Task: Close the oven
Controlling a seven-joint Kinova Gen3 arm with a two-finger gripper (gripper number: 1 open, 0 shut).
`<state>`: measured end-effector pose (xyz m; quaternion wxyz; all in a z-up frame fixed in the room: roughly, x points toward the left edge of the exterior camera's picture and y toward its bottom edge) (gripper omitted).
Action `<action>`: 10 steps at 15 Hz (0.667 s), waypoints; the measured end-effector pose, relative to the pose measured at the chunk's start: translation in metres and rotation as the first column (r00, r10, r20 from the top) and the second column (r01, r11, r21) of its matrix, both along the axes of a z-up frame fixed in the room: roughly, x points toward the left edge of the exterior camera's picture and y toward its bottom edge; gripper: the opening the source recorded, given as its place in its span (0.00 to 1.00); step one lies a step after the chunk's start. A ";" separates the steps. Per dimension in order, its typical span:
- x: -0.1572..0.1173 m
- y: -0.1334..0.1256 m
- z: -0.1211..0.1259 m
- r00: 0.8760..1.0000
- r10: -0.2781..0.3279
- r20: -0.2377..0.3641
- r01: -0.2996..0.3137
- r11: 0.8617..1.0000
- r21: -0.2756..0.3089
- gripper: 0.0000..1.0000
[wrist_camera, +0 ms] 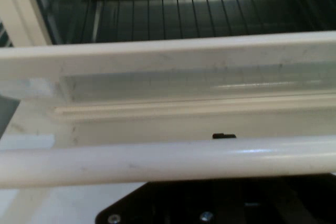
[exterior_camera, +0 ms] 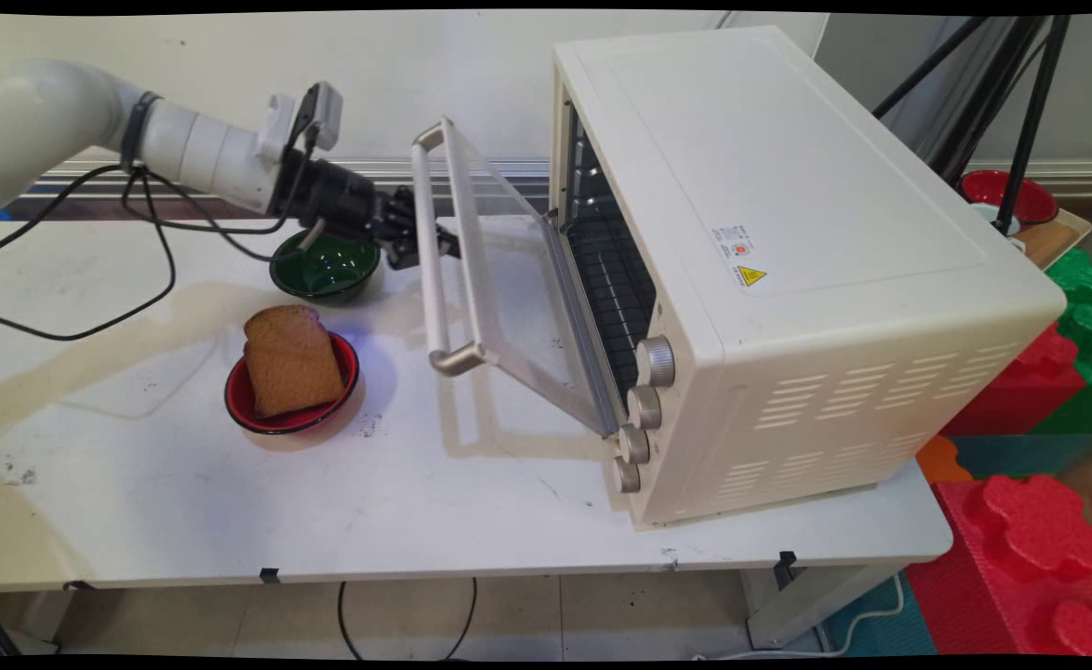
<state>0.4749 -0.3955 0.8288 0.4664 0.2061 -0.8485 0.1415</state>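
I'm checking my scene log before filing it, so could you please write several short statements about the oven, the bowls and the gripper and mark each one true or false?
1. The oven door is partly open. True.
2. The slice of bread lies in the green bowl. False: it lies in the red bowl; the green bowl holds no bread.
3. The gripper is at the door handle. True; the hand view shows the bar right across the gripper.
4. The oven's knobs sit on top of its housing. False: they run down the front, beside the door opening.
5. A wire rack shows inside the oven. True.
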 end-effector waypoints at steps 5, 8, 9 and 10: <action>-0.030 -0.019 0.006 0.999 -0.007 -0.036 0.006 1.000 -0.013 0.00; -0.042 -0.027 0.008 0.999 -0.011 -0.046 0.010 1.000 -0.022 0.00; -0.045 -0.029 0.010 0.999 -0.014 -0.048 0.013 1.000 -0.025 0.00; -0.047 -0.030 0.011 0.999 -0.017 -0.047 0.015 0.999 -0.028 0.00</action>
